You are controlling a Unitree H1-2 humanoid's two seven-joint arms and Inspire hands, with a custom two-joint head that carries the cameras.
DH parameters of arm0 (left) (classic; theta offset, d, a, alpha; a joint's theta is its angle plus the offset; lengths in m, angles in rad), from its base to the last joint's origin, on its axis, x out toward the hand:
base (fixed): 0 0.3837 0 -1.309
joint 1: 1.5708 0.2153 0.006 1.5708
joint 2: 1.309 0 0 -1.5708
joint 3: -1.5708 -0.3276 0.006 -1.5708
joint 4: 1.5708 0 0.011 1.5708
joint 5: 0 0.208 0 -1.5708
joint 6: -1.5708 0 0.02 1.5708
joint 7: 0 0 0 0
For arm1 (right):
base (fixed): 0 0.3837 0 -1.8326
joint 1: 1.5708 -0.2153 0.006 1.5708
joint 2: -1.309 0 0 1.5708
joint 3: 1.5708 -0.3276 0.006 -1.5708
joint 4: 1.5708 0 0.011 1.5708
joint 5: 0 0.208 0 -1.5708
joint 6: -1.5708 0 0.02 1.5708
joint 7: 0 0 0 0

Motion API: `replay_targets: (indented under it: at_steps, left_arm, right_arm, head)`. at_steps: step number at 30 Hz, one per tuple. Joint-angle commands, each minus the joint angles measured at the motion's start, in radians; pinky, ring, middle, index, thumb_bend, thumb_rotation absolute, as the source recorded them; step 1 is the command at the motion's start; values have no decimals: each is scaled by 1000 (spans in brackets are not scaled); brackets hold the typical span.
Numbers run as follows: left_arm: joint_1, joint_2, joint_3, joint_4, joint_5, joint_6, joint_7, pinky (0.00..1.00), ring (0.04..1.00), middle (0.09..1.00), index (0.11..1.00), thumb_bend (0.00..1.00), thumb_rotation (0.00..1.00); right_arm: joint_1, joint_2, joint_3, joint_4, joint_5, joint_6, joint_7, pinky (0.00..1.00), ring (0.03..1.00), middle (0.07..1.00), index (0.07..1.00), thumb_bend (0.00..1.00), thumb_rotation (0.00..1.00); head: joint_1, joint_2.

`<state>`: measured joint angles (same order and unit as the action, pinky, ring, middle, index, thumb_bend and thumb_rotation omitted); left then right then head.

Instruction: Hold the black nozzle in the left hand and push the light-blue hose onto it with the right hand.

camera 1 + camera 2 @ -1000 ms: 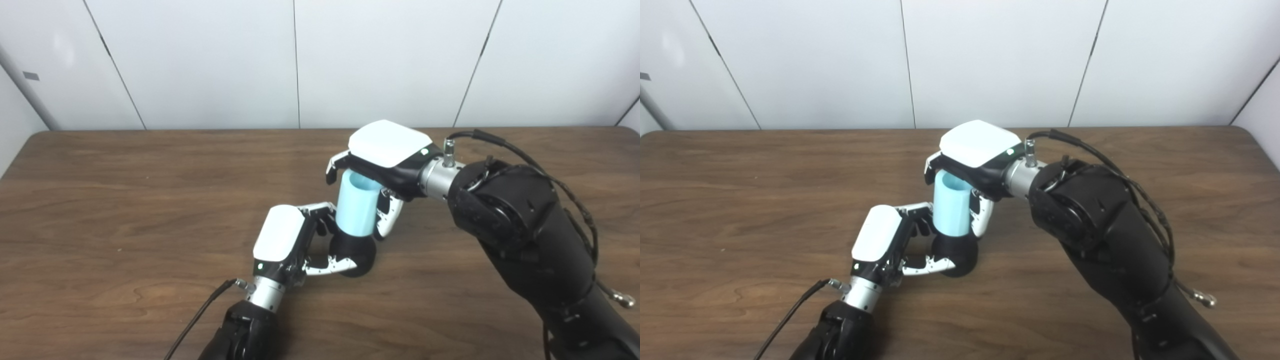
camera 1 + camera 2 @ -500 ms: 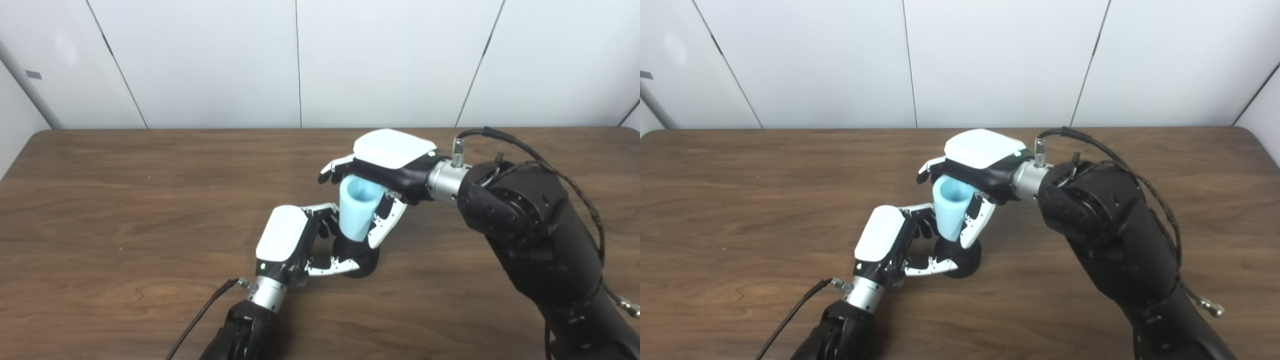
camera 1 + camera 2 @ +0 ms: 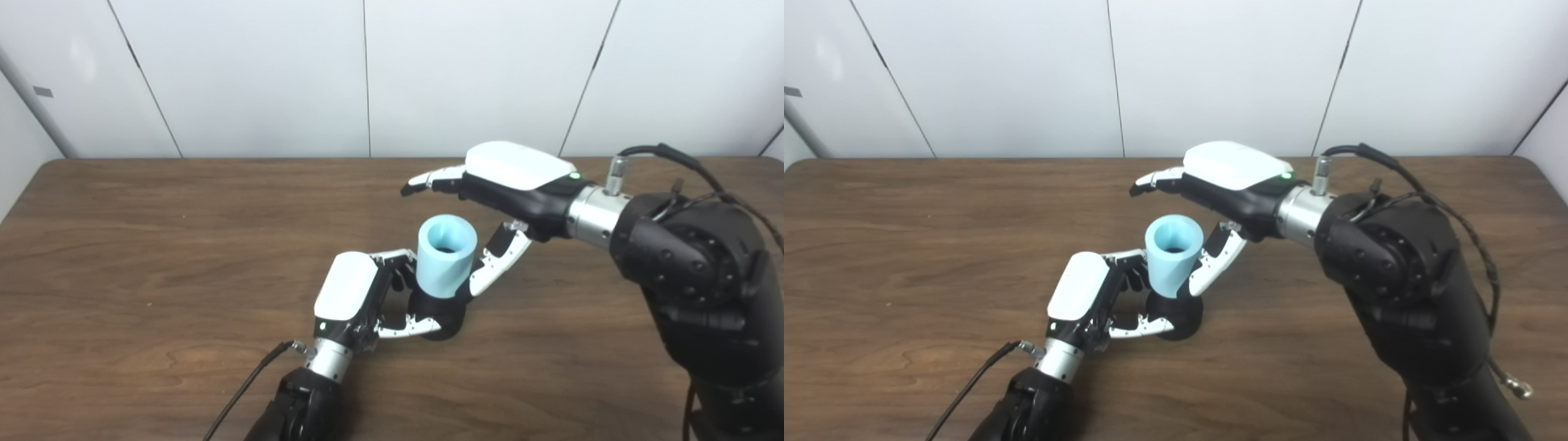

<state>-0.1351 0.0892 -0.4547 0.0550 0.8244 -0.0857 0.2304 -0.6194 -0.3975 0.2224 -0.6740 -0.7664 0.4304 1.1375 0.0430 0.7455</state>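
Observation:
The black nozzle [image 3: 442,312] stands upright on the wooden table [image 3: 153,245], and my left hand [image 3: 355,297] is shut on its base. The light-blue hose [image 3: 446,255], a short wide tube, sits upright on the nozzle's top with its open end facing up. My right hand [image 3: 502,190] is open and hovers just behind and right of the hose. Its fingers [image 3: 429,180] stretch out above the hose, and its thumb [image 3: 499,264] hangs beside the hose's right wall; contact there is unclear.
White wall panels [image 3: 367,73] rise behind the table's far edge. A black cable [image 3: 245,386] trails from my left wrist toward the near edge.
My right hand has opened, let go of the hose and drawn back to the right and upward. The hose now sits lower on the nozzle. My left hand has stayed put.

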Motion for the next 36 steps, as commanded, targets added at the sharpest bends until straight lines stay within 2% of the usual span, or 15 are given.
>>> replay_targets:
  at_steps: [1, 5, 9, 11, 13, 18, 19, 22, 26, 31, 36]
  left_arm:
    - [122, -30, -41, 86, -5, 19, -10, 342, 413, 456, 511, 474, 0]
    - [124, -30, -41, 82, -1, 31, -15, 336, 416, 458, 508, 474, 0]
    - [124, -29, -41, 82, -2, 27, -11, 338, 417, 465, 507, 475, 0]
    - [124, -30, -40, 84, -5, 26, -9, 342, 421, 469, 503, 475, 0]
    - [124, -30, -40, 83, -6, 28, -11, 346, 422, 468, 502, 476, 0]
    - [123, -24, -39, 83, -7, 23, -11, 344, 424, 471, 503, 476, 0]
    - [123, -23, -38, 84, -8, 23, -11, 342, 423, 470, 504, 475, 0]
    - [126, -20, -38, 81, -10, 27, -16, 340, 421, 473, 505, 475, 0]
    - [127, -19, -38, 81, -14, 27, -17, 339, 421, 471, 505, 475, 0]
    - [126, -19, -39, 84, -12, 27, -15, 353, 432, 486, 493, 477, 0]
    - [126, -17, -40, 82, -12, 30, -21, 358, 439, 496, 487, 477, 0]
  right_arm:
    - [-44, -20, -33, -35, 21, 18, -37, 739, 859, 879, 881, 1000, 332]
    - [-60, -23, -64, -45, 46, 36, -54, 762, 848, 876, 879, 1000, 344]
    - [-50, -41, -90, -54, 80, 35, -81, 731, 813, 855, 876, 1000, 392]
    - [-31, -54, -96, -66, 84, 27, -95, 723, 813, 859, 882, 945, 467]
    - [-4, -62, -100, -80, 88, 13, -121, 758, 855, 874, 894, 870, 572]
    - [104, -63, -90, -116, 92, -79, -232, 814, 975, 945, 916, 779, 714]
    - [123, -63, -84, -123, 94, -99, -247, 854, 990, 971, 935, 751, 748]
    - [165, -67, -63, -149, 79, -149, -266, 968, 999, 997, 969, 703, 844]
    - [201, -84, -45, -167, 31, -231, -275, 999, 1000, 1000, 981, 697, 985]
    - [251, -88, -50, -171, 10, -298, -292, 1000, 1000, 1000, 979, 698, 1000]
    - [284, -71, -57, -174, -4, -331, -305, 1000, 1000, 1000, 993, 698, 1000]
  head:
    - [2, 1]
    - [2, 0]
    - [3, -1]
    - [3, -1]
    - [3, -3]
    - [2, -4]
    - [1, -4]
    - [0, -6]
    - [-2, -5]
    - [-2, -5]
    - [-5, -4]
